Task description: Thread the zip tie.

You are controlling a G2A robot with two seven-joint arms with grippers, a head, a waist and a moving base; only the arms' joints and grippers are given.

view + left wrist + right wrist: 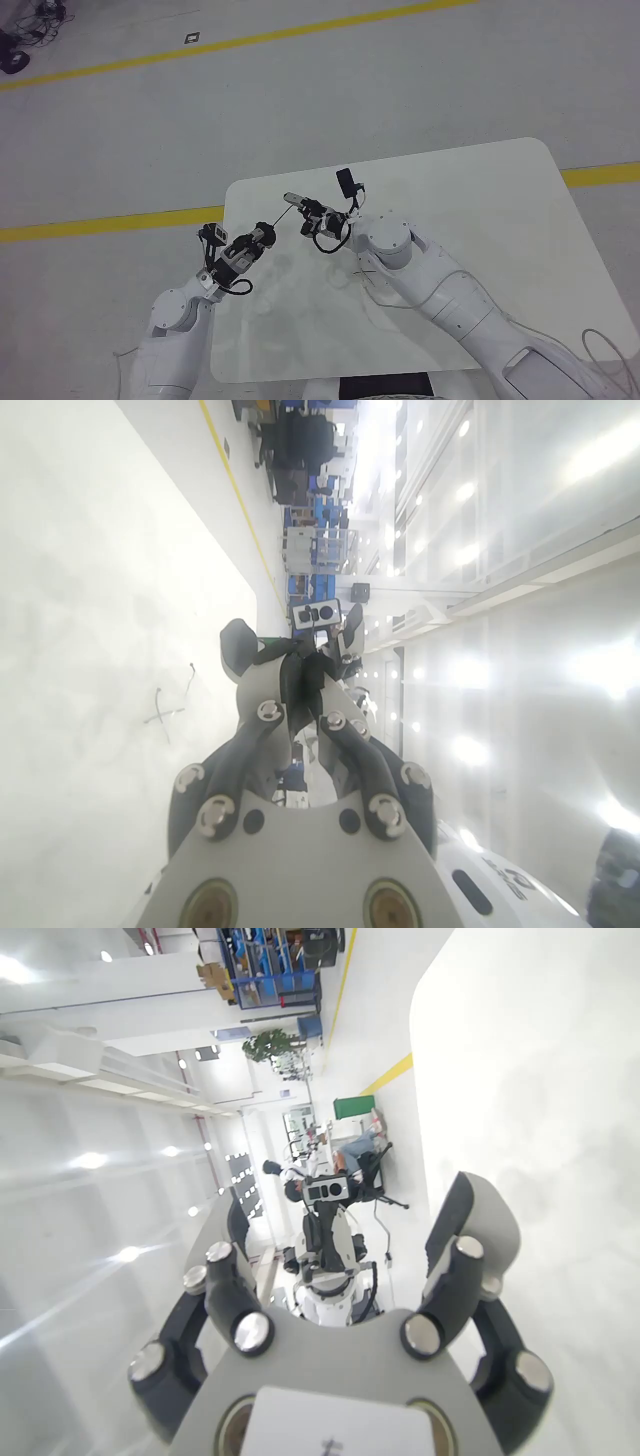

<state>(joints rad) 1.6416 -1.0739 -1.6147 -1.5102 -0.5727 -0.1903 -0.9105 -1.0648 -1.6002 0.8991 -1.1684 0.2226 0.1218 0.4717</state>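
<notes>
White table (480, 230), rounded corners, on a pale grey floor (350, 90). Far yellow line (250, 40) crosses the floor well beyond the table; near yellow line (100, 225) shows on both sides of it. Small dark square marker (192, 38) just beside the far line. Dark cables (20, 40) in a far corner. From my right wrist I note a green bin (354, 1107), potted plant (267, 1045), blue shelving (265, 983) and a black office chair (372, 1178).
</notes>
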